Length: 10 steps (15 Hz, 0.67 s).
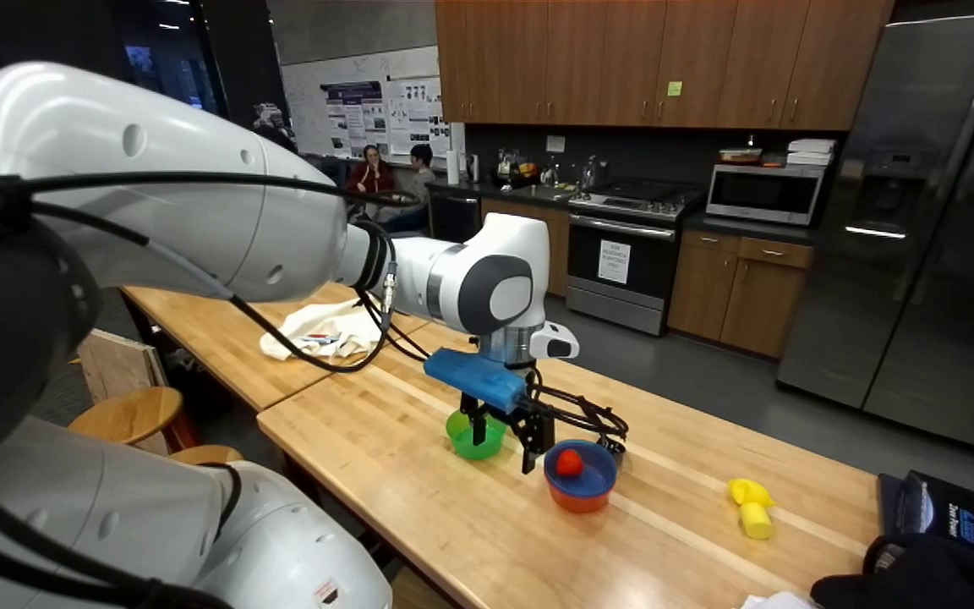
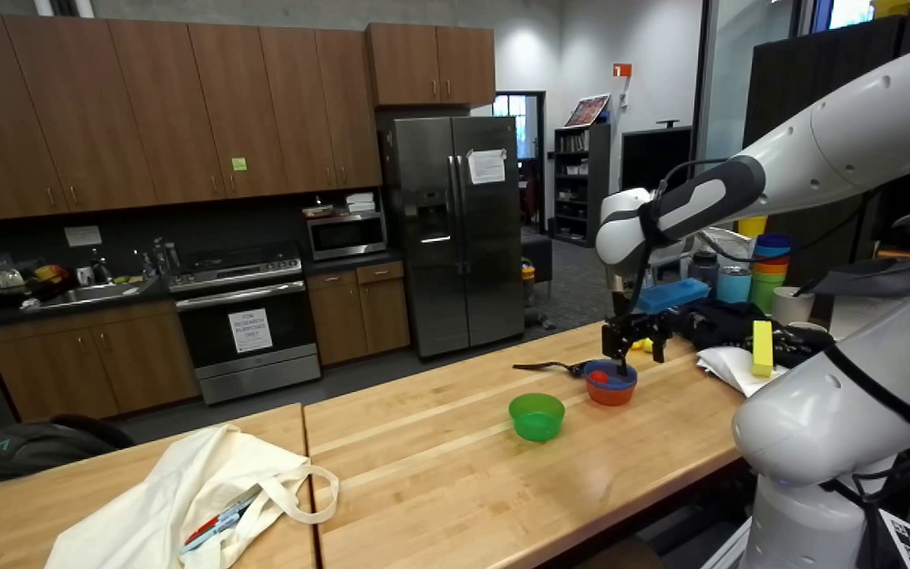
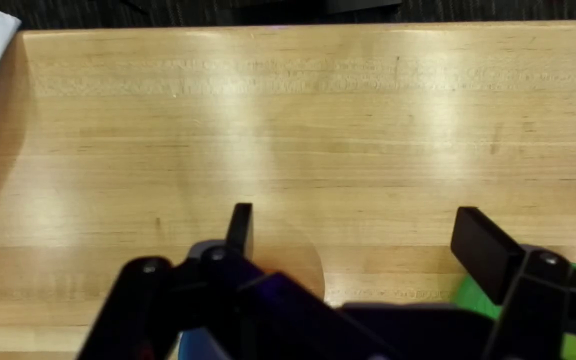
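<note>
Gripper (image 3: 355,225) hung above the table (image 1: 419,491), fingers spread wide, nothing between them. Nearest stuff: green bowl (image 2: 537,420) and blue-and-orange bowl (image 1: 580,502), both upright on the wood, slightly apart. Red ball (image 1: 570,463) sat inside the latter. Black utensil (image 2: 546,366) lay just beside it; yellow object (image 1: 749,493) well apart.

Arm (image 1: 225,220), glossy white, rounded, is showing grey joint trim (image 1: 480,296); black cables (image 1: 199,178) are running along it; black gripper (image 3: 353,215) is bearing blue wrapping (image 1: 474,378) and small screws (image 3: 549,258)
</note>
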Available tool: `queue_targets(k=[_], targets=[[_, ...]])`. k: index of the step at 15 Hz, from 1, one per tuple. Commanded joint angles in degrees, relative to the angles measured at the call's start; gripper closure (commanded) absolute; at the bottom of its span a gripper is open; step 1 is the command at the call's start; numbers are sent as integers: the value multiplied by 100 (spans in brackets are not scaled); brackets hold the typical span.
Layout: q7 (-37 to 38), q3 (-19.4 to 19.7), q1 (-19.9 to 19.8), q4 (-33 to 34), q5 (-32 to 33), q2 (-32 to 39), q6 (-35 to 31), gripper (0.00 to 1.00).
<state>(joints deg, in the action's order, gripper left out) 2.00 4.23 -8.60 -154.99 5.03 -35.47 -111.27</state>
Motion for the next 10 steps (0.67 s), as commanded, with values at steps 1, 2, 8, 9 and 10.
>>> queue_targets(k=[1,2,8,9,10], targets=[[-109,159,-51,112,38,52,24,0],[-146,213,-64,146,30,75,28,0],[-199,509,-226,540,12,326,29,0],[-175,550,-268,673,13,437,13,0],[-142,602,-320,862,3,606,5,0]])
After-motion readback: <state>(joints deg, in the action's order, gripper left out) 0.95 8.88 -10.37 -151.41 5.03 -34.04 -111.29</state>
